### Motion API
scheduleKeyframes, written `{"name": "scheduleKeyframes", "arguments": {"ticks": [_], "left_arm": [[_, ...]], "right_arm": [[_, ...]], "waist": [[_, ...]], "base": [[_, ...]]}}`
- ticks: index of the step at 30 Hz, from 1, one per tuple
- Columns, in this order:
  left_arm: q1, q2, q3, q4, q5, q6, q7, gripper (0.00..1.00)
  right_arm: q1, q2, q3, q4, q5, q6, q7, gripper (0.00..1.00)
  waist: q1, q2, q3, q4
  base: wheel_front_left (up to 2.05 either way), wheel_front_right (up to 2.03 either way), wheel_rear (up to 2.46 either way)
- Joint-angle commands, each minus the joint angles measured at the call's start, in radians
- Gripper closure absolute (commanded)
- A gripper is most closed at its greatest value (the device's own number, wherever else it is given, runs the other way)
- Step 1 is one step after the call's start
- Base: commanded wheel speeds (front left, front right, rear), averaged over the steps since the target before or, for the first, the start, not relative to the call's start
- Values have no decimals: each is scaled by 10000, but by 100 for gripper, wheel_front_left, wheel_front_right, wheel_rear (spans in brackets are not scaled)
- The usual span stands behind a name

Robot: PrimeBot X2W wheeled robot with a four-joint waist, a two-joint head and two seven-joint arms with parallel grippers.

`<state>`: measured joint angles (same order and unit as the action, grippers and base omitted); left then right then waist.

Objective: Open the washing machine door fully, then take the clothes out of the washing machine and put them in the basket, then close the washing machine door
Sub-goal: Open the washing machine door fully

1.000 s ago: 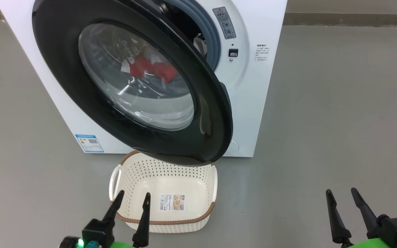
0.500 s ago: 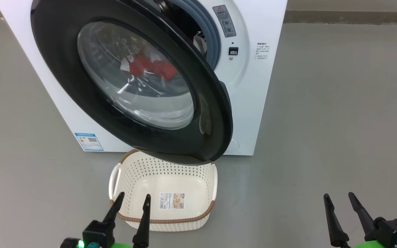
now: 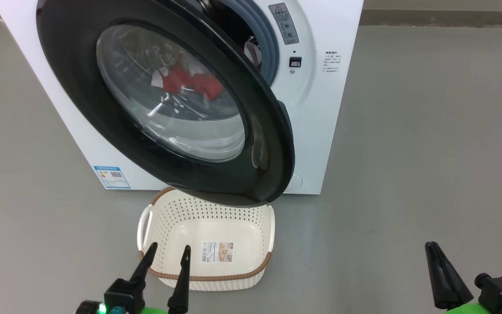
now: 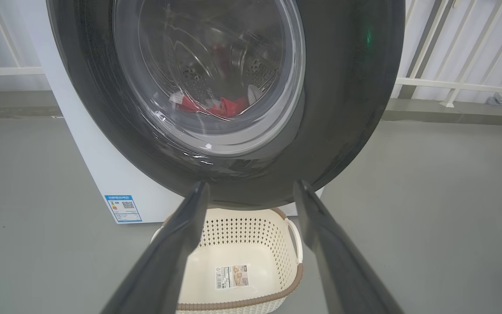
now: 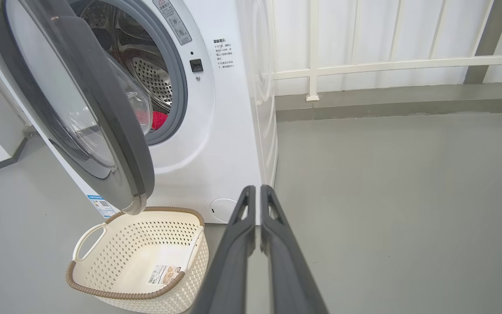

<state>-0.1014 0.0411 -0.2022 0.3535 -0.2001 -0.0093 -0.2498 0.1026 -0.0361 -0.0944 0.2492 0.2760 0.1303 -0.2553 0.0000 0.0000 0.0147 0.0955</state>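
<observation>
The white washing machine (image 3: 320,109) stands ahead with its black-rimmed door (image 3: 81,100) swung partly open, hinged on the left. Red clothes (image 3: 190,85) lie in the drum, seen through the glass, and past the door's edge as clothes (image 5: 158,120). The cream basket (image 3: 159,226) sits empty on the floor below the door. My left gripper (image 3: 168,250) is open just in front of the basket's near rim. My right gripper (image 3: 431,245) is shut on nothing, low at the right, well clear of the machine. Its fingers (image 5: 244,218) are pressed together.
Grey floor spreads to the right of the machine. A white railing (image 5: 364,65) and a low kerb run along the back wall. A blue label (image 3: 111,176) sits low on the machine's front, a small round flap (image 5: 225,209) at its lower right.
My right gripper has closed from open to shut, holding nothing. The head view has drifted slightly; the door, basket and left gripper stay as they were.
</observation>
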Motion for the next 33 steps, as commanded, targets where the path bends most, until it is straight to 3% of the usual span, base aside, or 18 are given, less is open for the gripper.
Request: {"name": "scheduleKeyframes", "arguments": {"ticks": [1, 7, 11, 21, 25, 33], "left_arm": [[-223, 102, 317, -271, 43, 28, -120, 0], [-273, 100, 330, -295, 37, 38, -120, 0], [-311, 99, 355, -321, 33, 43, -120, 0], [-530, 96, 437, -440, 44, 20, -120, 0], [-674, 95, 420, -483, 36, 9, -120, 0], [-958, 93, 310, -627, -52, 32, -120, 0]], "right_arm": [[-177, -142, 184, -285, -54, 4, -64, 100], [-277, -141, 187, -547, 117, 4, -64, 100], [-470, -141, 122, -856, 977, 4, -64, 100], [-1731, -141, -443, -1088, 7112, 4, -64, 100], [-2498, -141, -309, -722, 9396, 4, -18, 100], [-4285, -141, -627, 654, 13163, 4, 1181, 100]], "waist": [[0, 0, 14, 2], [0, 0, 84, 9], [0, 0, 146, 3], [0, 0, 457, -1], [0, 0, 607, 65], [0, 0, 927, 363]], "base": [[0, 0, 0], [0, 0, 0], [0, 0, 0], [0, 0, 0], [0, 0, 0], [0, 0, 0]]}}
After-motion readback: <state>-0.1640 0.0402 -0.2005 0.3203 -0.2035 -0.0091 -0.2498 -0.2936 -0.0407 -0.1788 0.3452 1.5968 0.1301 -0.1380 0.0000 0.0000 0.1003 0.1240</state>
